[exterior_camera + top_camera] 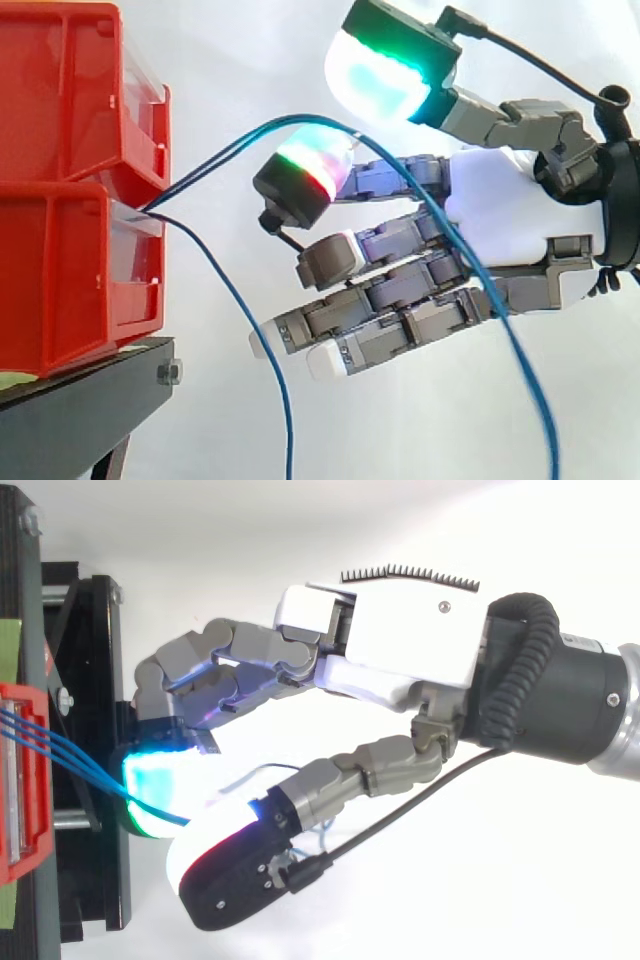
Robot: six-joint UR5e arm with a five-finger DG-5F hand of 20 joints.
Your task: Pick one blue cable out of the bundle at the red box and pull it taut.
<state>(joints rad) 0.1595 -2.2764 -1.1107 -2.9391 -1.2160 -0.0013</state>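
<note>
Here's the hand [500,215] at centre right, thumb and forefinger curled in toward each other, facing the red bins [70,200] at left; blue cables [288,430] arc from the lower bin across its palm, one perhaps brushing a glowing fingertip [300,172]

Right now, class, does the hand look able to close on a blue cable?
Probably yes: the hand is partly open, and one blue cable from the red bin runs between its thumb and fingers, with nothing blocking.
</note>
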